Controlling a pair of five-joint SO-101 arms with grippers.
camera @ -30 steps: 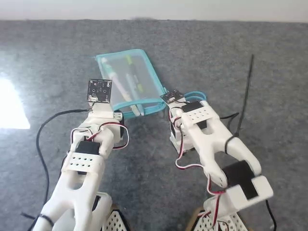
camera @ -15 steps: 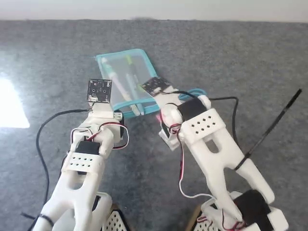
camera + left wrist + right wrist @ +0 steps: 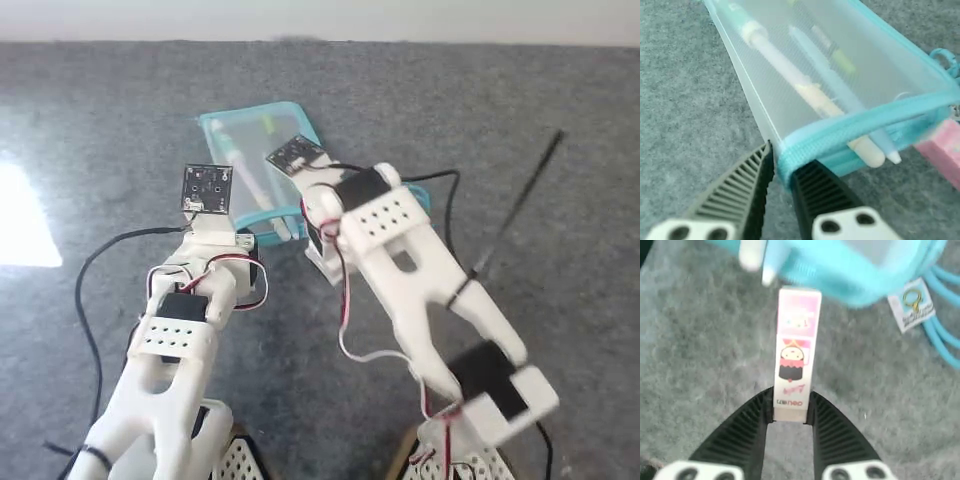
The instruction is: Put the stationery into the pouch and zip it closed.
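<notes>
Pink eraser (image 3: 795, 355) clamped in right end effector (image 3: 791, 404); left end effector (image 3: 784, 161) pinches pouch (image 3: 885, 75) rim.

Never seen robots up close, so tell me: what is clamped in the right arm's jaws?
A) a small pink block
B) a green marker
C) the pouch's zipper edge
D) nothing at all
A: the right wrist view shows the right arm's jaws closed on the near end of a small pink block, whose far end points at the teal pouch.
</notes>
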